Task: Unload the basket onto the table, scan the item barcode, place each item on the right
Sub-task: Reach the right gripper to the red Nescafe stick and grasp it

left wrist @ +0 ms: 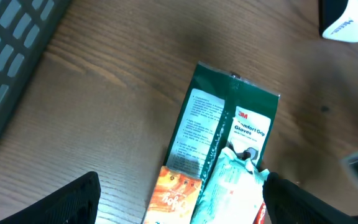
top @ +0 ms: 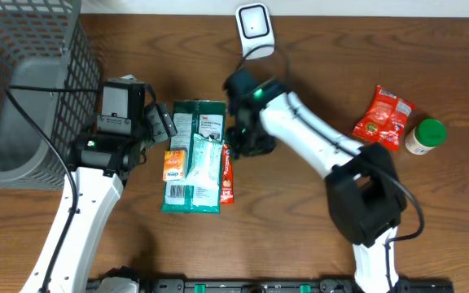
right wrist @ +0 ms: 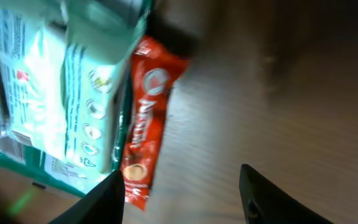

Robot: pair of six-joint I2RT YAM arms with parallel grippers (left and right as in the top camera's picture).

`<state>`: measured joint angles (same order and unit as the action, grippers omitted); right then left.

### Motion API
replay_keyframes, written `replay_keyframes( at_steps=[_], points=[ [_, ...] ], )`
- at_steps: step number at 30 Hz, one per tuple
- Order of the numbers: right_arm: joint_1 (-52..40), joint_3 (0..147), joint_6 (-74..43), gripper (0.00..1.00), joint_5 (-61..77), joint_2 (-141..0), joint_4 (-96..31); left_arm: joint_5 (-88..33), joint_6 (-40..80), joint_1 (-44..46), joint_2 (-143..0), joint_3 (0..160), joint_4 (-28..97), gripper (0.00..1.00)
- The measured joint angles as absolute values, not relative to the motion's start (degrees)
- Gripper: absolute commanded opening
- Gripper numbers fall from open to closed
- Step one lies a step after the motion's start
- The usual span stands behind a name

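Observation:
A pile of items lies mid-table: a green glove package (top: 190,114), a mint wipes pack (top: 206,163) on top of it, a small orange packet (top: 174,164) and a red stick sachet (top: 227,175). The white barcode scanner (top: 255,28) stands at the back. My right gripper (top: 247,142) hovers just right of the pile, closing. In the right wrist view the red sachet (right wrist: 143,134) lies by the left finger, with bare wood between the right gripper's (right wrist: 180,180) fingers. My left gripper (top: 159,122) is open just left of the pile.
A grey wire basket (top: 23,89) fills the left rear corner. A red snack packet (top: 383,118) and a green-lidded bottle (top: 426,136) sit at the right. The right arm's own cable loops up near the scanner.

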<state>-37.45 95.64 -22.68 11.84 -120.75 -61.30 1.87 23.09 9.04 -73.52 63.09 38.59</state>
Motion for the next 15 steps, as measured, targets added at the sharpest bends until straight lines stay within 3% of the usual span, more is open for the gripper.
replay_keyframes(
  at_steps=[5,15],
  points=[
    [-42.96,94.08,-29.17,0.37,5.58,-120.75,-58.96,1.87,23.09,9.04,-73.52,63.09,38.59,0.84],
    [-46.74,92.88,-38.59,0.3,-0.49,-120.75,-57.54,1.87,23.09,9.04,-73.52,63.09,38.59,0.84]
  ],
)
